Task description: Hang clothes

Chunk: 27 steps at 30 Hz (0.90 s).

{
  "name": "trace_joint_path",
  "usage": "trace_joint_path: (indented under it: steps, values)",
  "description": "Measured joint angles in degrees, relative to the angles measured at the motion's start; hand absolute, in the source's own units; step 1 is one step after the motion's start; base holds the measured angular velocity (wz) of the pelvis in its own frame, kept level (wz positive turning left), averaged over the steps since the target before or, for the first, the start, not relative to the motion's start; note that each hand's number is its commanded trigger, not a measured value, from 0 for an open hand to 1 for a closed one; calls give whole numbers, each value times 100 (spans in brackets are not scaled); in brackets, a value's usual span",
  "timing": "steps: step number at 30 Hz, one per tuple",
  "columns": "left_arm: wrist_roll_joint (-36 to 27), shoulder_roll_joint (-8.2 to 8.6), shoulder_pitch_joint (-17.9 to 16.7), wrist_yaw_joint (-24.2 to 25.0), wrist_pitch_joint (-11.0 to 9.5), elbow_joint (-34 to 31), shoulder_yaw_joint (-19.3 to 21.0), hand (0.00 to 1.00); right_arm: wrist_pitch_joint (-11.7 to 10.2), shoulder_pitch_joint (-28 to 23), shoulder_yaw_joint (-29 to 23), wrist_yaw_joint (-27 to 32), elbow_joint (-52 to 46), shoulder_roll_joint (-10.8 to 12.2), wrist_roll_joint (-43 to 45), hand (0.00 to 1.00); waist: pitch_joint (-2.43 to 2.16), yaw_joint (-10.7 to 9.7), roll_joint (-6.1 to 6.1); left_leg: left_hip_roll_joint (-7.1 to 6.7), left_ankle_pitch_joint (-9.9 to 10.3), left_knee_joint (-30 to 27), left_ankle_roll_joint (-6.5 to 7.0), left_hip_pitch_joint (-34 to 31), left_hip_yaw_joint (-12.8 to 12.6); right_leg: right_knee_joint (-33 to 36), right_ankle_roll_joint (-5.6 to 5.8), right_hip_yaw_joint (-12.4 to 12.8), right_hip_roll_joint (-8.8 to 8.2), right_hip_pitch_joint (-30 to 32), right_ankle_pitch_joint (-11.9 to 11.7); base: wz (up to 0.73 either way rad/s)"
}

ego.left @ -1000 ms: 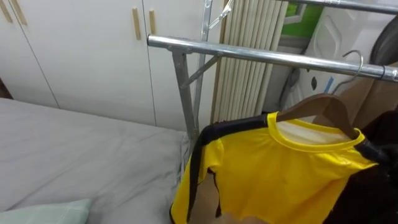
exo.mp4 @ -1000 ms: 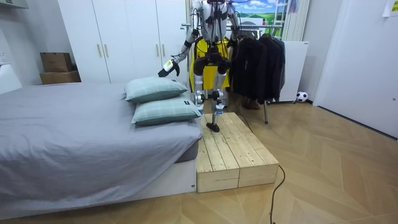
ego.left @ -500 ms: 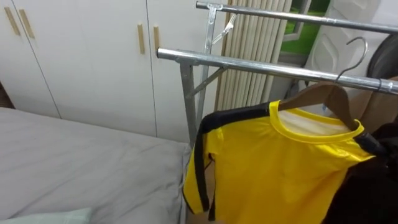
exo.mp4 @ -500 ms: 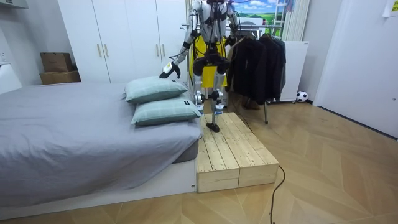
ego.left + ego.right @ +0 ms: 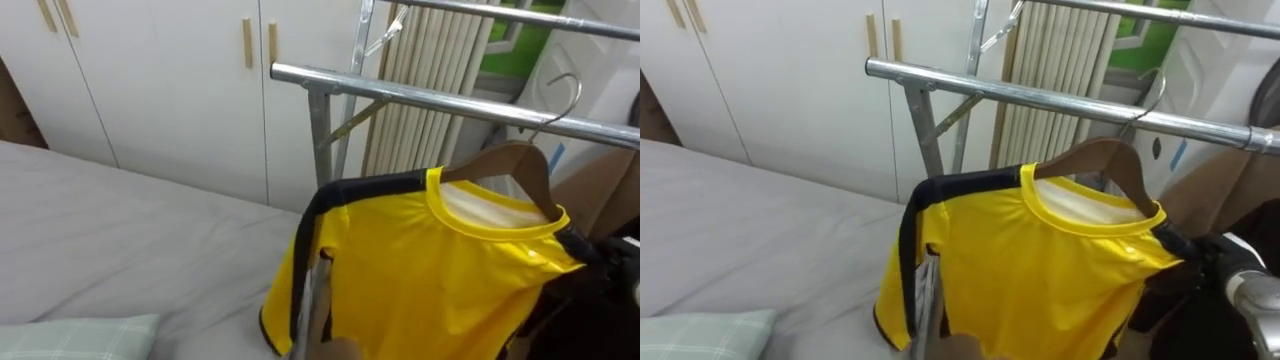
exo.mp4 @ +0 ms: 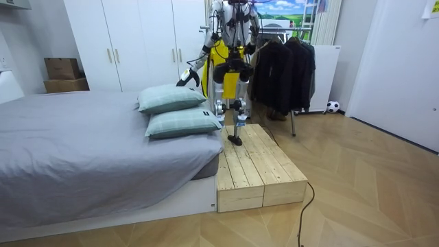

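The yellow shirt (image 5: 430, 270) hangs on a wooden hanger (image 5: 515, 165) whose hook is not yet over the metal rail (image 5: 430, 95) of the clothes rack, just beyond the bed's far edge. The right hand (image 5: 1228, 268) shows at the shirt's right shoulder, close beside the cloth; its fingers are closed. The left hand (image 6: 184, 77) reaches out over the pillows (image 6: 175, 110), well apart from the shirt, and its grip is open. The robot stands on a wooden platform (image 6: 257, 165) between the bed (image 5: 120, 230) and the rack, where dark coats (image 6: 285, 65) hang further along.
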State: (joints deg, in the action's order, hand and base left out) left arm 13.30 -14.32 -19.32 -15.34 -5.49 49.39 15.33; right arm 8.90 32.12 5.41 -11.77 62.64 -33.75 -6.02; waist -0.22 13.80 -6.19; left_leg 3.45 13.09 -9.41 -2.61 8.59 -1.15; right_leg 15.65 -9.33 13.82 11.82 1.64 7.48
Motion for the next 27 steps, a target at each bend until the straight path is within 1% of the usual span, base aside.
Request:
trace_joint_path:
  steps: [3,6,9,12,16,18,21,25,27]
  values:
    - [1,-5,2,19,0,-1,-1,0,-1,60,13,-242,40,-7,-59,100,7,0,-23,2,1,4,0,11,41,-33,-2,-54,-10,-41,0,6]
    - [1,-33,23,73,-2,-1,-19,0,-3,86,15,-461,263,-18,-66,100,3,7,-32,0,0,25,0,43,56,-81,-2,-133,-31,-78,0,12]
    - [3,-43,73,67,-2,0,-107,0,0,169,14,-676,483,-28,-67,100,7,18,-39,-14,0,46,0,40,193,-114,-5,-189,-46,-56,9,10]
    - [2,-57,119,64,-2,-1,-120,0,1,170,14,-865,496,-35,-66,100,9,24,-61,-15,-1,60,0,40,269,-119,-6,-241,-58,-66,11,10]
    - [-8,-97,151,57,-1,-49,-220,0,1,171,15,-962,496,-40,-62,100,12,28,-90,-17,-1,61,0,3,359,-124,-7,-286,-72,-56,11,10]
    - [-12,-102,153,61,-2,-57,-238,0,1,172,16,-1027,496,-40,-57,100,16,36,-98,-18,-1,61,0,-7,363,-125,-7,-297,-76,-52,11,5]
    - [-16,-113,167,62,-1,-57,-281,0,1,172,33,-1099,497,-46,-49,100,10,37,-108,-20,-1,60,0,-51,362,-121,-7,-298,-83,-48,10,0]
    - [-18,-172,169,66,-1,-58,-322,0,1,172,240,-1116,566,-53,-27,100,6,44,-102,-19,-1,60,-1,-38,348,-122,-7,-303,-83,-57,11,0]
    - [-18,-180,169,66,-1,-79,-324,0,2,172,241,-1130,643,-53,5,100,5,44,-100,-18,-2,60,-1,-36,348,-130,-7,-317,-85,-54,11,0]
